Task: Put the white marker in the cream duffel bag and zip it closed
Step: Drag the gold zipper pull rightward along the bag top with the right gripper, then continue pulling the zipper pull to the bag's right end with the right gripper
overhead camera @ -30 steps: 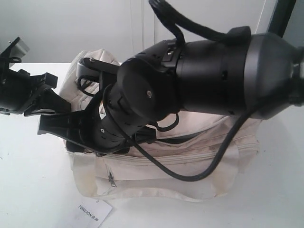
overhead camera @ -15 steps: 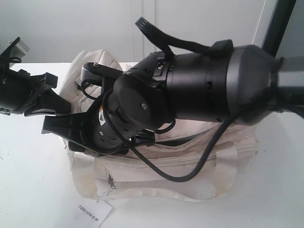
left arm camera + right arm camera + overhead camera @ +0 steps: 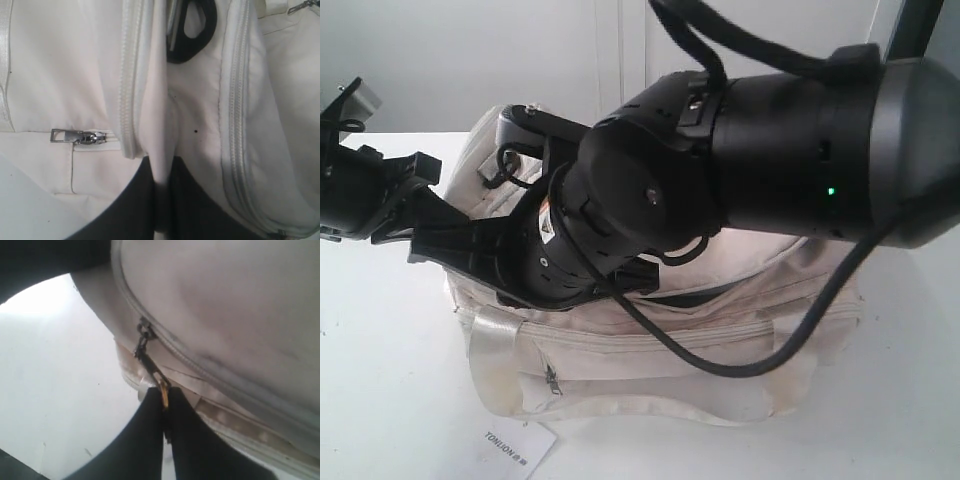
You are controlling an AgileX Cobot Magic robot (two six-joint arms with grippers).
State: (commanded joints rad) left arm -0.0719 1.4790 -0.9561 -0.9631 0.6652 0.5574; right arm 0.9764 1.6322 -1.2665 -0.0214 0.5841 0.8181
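Cream bag (image 3: 620, 370) lies on the table (image 3: 380, 380); marker unseen, likely inside. The right gripper (image 3: 163, 396) pinches the zip pull (image 3: 149, 362), the left gripper (image 3: 159, 167) clamps a fabric fold. Tugged askew, the thin pull could slip free.

Likely a robotics lab: bare white table (image 3: 380, 380), plain white wall (image 3: 450, 60), black robot arm (image 3: 790, 150).

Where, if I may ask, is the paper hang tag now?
In the exterior view, the paper hang tag lies on the table, bottom left, in front of the cream duffel bag.
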